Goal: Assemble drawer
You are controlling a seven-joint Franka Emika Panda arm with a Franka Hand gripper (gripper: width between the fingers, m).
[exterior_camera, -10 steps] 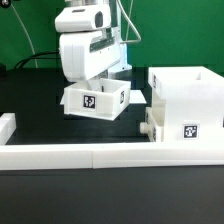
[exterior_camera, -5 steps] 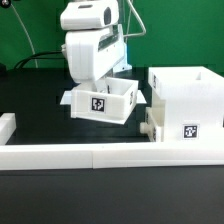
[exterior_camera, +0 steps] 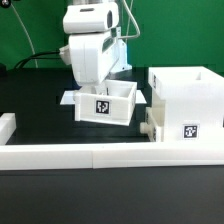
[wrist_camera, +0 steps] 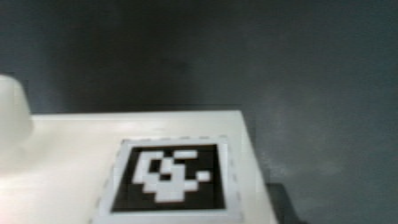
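Note:
My gripper [exterior_camera: 98,86] reaches down into a small open white drawer box [exterior_camera: 112,112] with a marker tag on its front. The fingers are hidden behind the box wall, and the box moves along with them, so they are shut on it. The box sits just above the black table, to the exterior view's left of the bigger white drawer housing [exterior_camera: 186,105], close to its side and apart from it. In the wrist view a white panel [wrist_camera: 71,150] with a tag [wrist_camera: 173,178] fills the near part, and no fingers show.
A long white rail [exterior_camera: 110,155] runs along the front of the black table. A short white block [exterior_camera: 7,126] stands at its end on the exterior view's left. The housing has a tag [exterior_camera: 190,130] and a small knob [exterior_camera: 147,128] on its side.
The gripper and the small drawer box have moved together toward the exterior view's right, closer to the housing.

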